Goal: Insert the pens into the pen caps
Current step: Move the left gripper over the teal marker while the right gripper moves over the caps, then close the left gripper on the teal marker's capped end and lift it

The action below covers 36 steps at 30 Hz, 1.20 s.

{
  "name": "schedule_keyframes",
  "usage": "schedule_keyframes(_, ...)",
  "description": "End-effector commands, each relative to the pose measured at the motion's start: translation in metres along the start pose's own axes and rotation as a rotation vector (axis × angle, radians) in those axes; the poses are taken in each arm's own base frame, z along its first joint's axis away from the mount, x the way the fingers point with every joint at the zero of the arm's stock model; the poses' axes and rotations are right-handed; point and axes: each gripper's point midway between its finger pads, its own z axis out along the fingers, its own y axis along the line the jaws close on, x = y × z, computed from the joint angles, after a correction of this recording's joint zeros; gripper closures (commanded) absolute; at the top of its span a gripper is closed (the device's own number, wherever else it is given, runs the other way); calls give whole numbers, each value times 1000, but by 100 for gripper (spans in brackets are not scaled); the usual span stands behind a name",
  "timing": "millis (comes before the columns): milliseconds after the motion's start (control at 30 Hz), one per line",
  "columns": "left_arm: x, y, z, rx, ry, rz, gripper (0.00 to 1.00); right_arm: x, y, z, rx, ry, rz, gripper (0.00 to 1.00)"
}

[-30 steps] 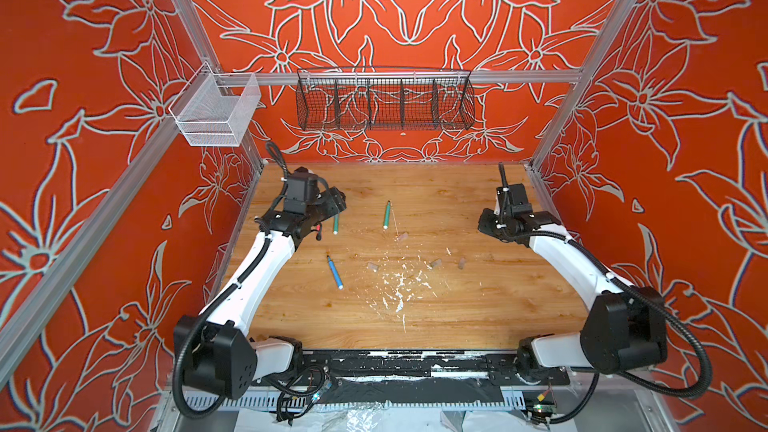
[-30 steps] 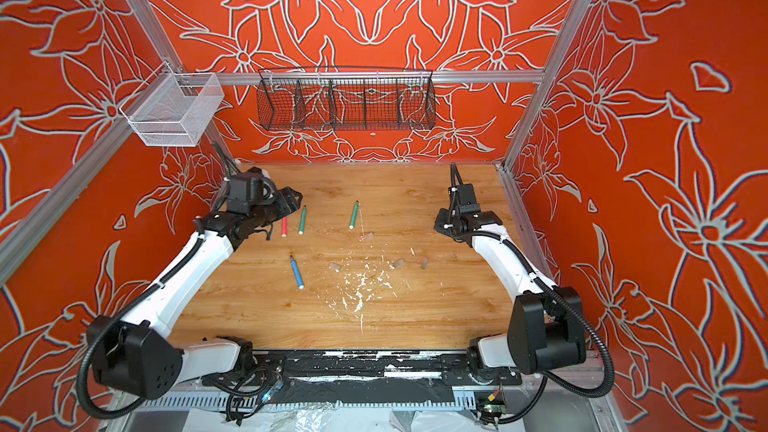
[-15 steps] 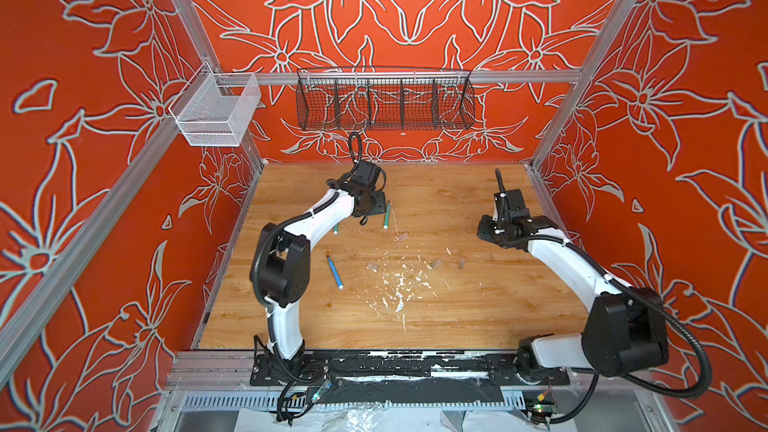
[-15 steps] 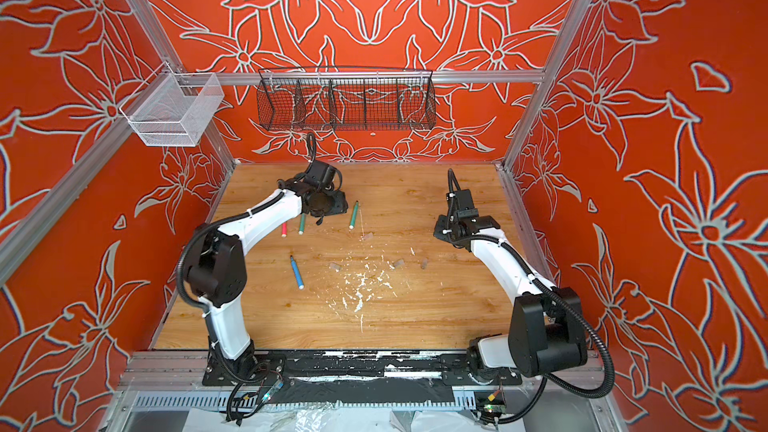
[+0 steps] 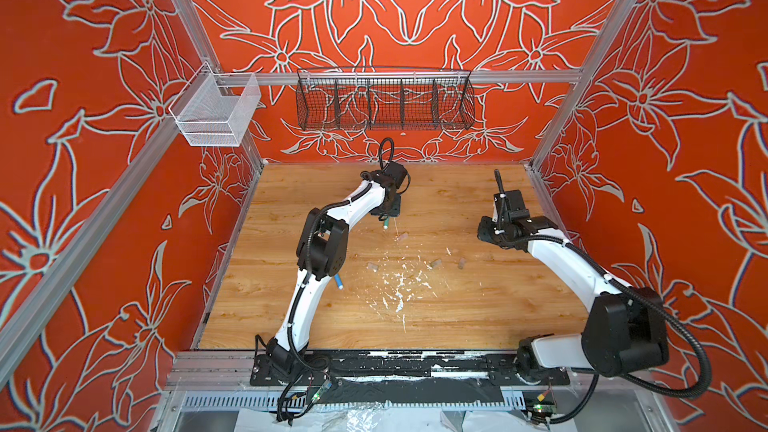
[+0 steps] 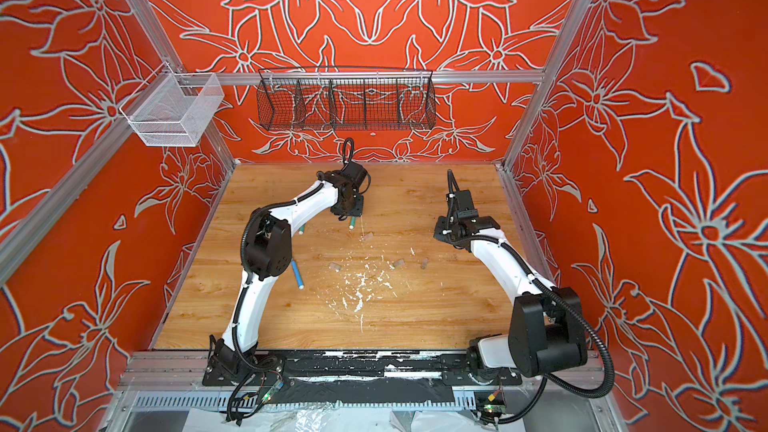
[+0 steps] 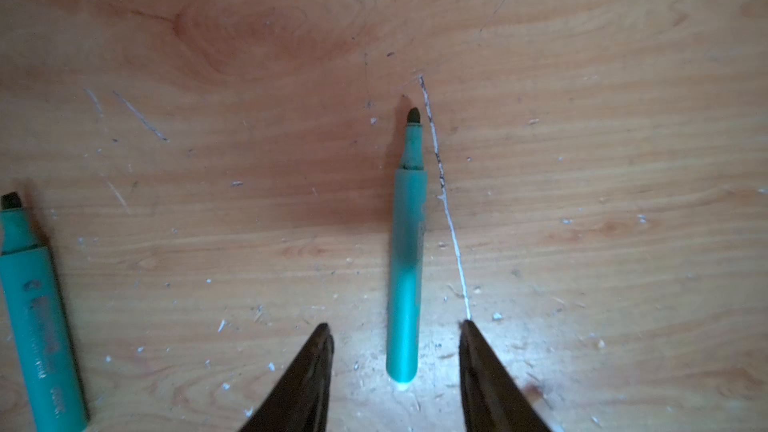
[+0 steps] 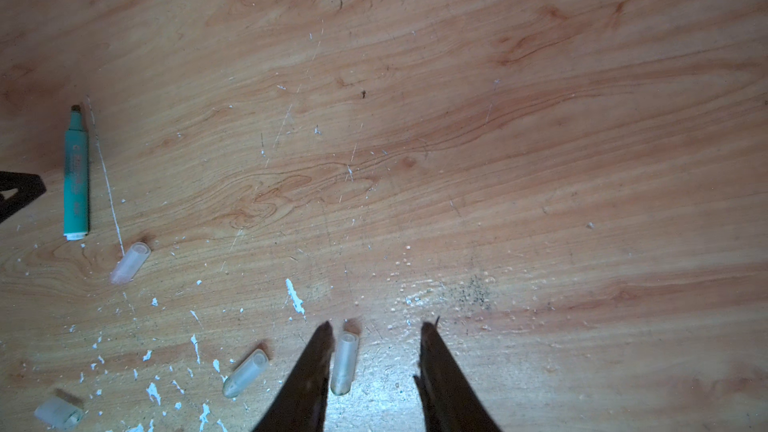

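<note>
Left gripper (image 7: 395, 324), relocated: from the far-left wall rightward to far middle, jaws now either side of green pen (image 7: 406, 251).

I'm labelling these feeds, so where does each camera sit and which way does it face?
Top views: high in front, looking down on the table; left arm and right arm show.
Left wrist: looks down past the left gripper at a green pen.
Right wrist: looks down past the right gripper at a pen cap.
Shared: both wrist views show that green pen.
</note>
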Motion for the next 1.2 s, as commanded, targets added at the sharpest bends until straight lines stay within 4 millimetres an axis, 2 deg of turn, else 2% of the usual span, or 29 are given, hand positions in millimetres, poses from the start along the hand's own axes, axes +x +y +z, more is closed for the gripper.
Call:
schedule_keyframes(0,20,9,11,-92,75,40,55,4,0,1,12,19,-9,63)
schedule_keyframes(567,40,5,30,-71,120,35,58,8,2,2,-3,37,6,63)
schedule_keyframes(667,41,4,34,-69,120,41,61,8,2,0,-7,35,10,63)
schedule_keyframes(900,40,6,33,-78,115,61,78,8,3,-6,-14,29,12,63)
schedule_keyframes(1167,29,3,4,-19,41,100,92,3,11,-17,-63,3,0,62)
